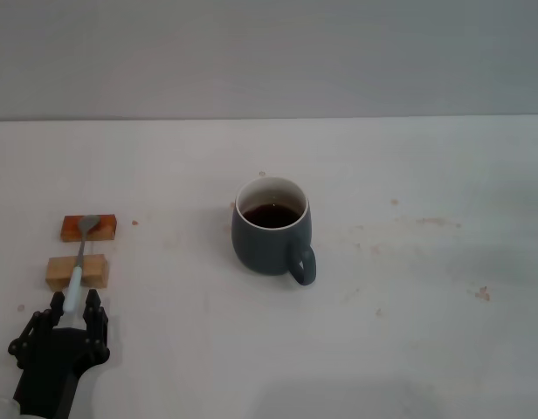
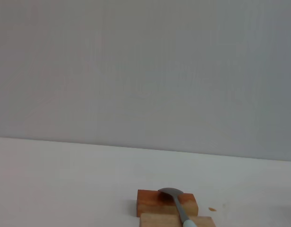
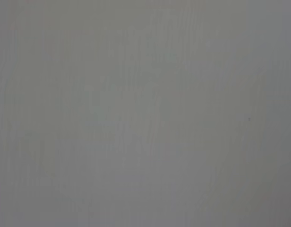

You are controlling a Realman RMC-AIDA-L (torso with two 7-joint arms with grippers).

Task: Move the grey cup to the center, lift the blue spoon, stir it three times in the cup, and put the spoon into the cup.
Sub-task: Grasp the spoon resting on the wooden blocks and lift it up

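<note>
The rounded dark blue-grey ceramic mug (image 1: pixel 271 227), holding dark liquid, stands mid-table, handle at five o'clock. At its nine o'clock the pale-blue-handled metal spoon (image 1: pixel 79 258) bridges two small wooden blocks (image 1: pixel 77 271). The black left gripper (image 1: pixel 71 310) straddles the handle's end; whether it grips, I cannot tell.

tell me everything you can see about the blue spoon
The blue spoon is small and slim, with a pale light-blue handle, a thin metal neck and a small grey metal bowl. It lies flat across two wooden blocks: the bowl rests on the farther, reddish one, the handle crosses the nearer, paler one. It sits at the table's left side, well left of the grey cup. The handle's near end lies between the fingers of the left gripper, whose jaws look open around it.
</note>
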